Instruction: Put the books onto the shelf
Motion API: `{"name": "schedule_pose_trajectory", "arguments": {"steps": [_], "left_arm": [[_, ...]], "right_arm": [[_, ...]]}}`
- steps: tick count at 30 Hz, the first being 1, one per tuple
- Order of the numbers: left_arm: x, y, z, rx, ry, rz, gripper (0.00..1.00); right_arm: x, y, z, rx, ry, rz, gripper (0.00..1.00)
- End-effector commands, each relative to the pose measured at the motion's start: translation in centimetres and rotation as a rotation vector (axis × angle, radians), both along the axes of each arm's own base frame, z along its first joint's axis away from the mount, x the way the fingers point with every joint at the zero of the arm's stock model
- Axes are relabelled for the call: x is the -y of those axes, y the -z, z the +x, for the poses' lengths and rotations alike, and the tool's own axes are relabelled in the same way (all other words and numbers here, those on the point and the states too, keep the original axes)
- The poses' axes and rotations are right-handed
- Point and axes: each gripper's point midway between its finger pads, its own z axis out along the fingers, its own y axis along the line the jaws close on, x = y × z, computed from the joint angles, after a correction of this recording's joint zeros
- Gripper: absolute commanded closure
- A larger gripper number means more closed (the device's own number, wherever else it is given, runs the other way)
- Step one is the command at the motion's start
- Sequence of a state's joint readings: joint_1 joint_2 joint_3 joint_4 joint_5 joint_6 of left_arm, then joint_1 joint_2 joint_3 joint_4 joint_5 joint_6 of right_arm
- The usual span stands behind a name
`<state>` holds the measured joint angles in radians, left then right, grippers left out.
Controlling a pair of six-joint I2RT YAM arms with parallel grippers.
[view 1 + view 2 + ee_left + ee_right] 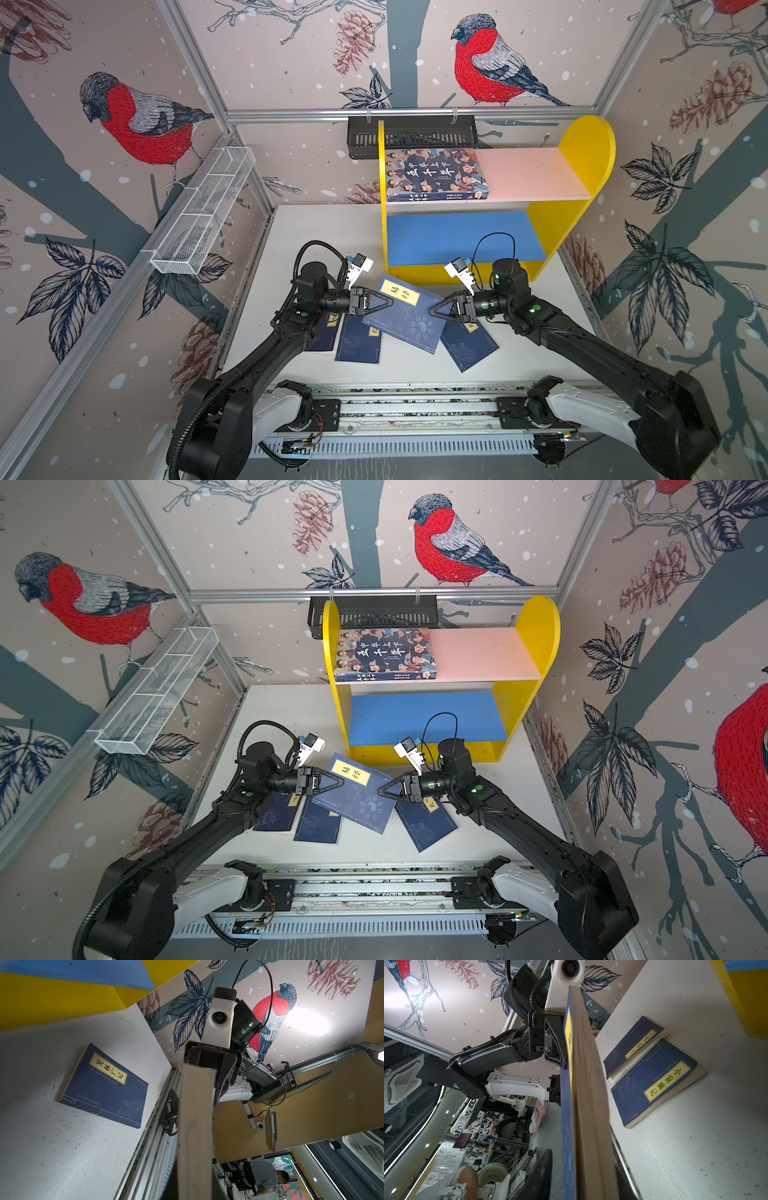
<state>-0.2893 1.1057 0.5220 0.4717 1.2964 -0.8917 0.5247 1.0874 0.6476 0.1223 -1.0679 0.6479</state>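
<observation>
While the left gripper (pixel 390 302) is clamping one end of a thin navy paperback with a yellow title label (pixel 409 322) at mid-frame in both top views, the right gripper (pixel 433 311) is straddling its opposite edge, jaws slightly parted, just below the yellow-sided shelf (pixel 582 158).

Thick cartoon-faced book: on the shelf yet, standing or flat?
Lying flat: the thick cartoon-faced book rests cover-up on the yellow-sided shelf's pink upper board, spine toward the robot.
</observation>
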Motion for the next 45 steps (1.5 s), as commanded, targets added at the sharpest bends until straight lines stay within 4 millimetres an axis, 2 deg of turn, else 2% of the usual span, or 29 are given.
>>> {"name": "schedule_pose_trajectory", "arguments": {"steps": [1,6,10,18,32,35,37,38,40,42,45], "left_arm": [[-0.3,-1.6,1.5,0.045,-0.074,-0.03,1.0],[-0.8,-2.4,3.4,0.001,-0.149,-0.058,1.0],[-1.0,-2.6,4.2,-0.016,-0.187,-0.071,1.0],[-1.2,-2.6,5.1,-0.054,-0.235,-0.097,1.0],[-1.4,-1.7,5.3,-0.094,-0.271,-0.109,1.0],[-1.5,-1.5,5.3,-0.1,-0.274,-0.107,1.0],[-1.5,-1.4,5.4,-0.104,-0.277,-0.105,1.0],[-1.5,-1.4,5.4,-0.103,-0.28,-0.105,1.0],[-1.5,-1.1,5.5,-0.099,-0.284,-0.099,1.0],[-1.5,-0.8,5.6,-0.103,-0.292,-0.09,0.91],[-1.6,-0.7,5.6,-0.094,-0.296,-0.082,0.66]], "right_arm": [[0.9,-0.1,1.1,0.029,0.073,0.029,0.5],[1.8,-0.9,0.8,0.004,0.154,0.145,0.42],[2.1,-0.9,0.2,-0.024,0.187,0.199,0.4],[-0.7,0.0,-1.4,-0.021,0.167,0.184,0.36],[-1.1,-0.2,0.3,-0.031,0.251,0.258,0.68],[-1.2,-0.2,0.6,-0.034,0.257,0.261,0.78],[-1.2,-0.3,0.9,-0.034,0.259,0.263,0.94],[-1.2,-0.3,1.0,-0.033,0.258,0.262,0.97],[-1.1,-0.4,1.3,-0.031,0.261,0.259,0.98],[-0.7,-0.3,1.8,-0.03,0.274,0.255,0.99],[0.1,-0.2,2.7,-0.033,0.3,0.238,0.99]]}}
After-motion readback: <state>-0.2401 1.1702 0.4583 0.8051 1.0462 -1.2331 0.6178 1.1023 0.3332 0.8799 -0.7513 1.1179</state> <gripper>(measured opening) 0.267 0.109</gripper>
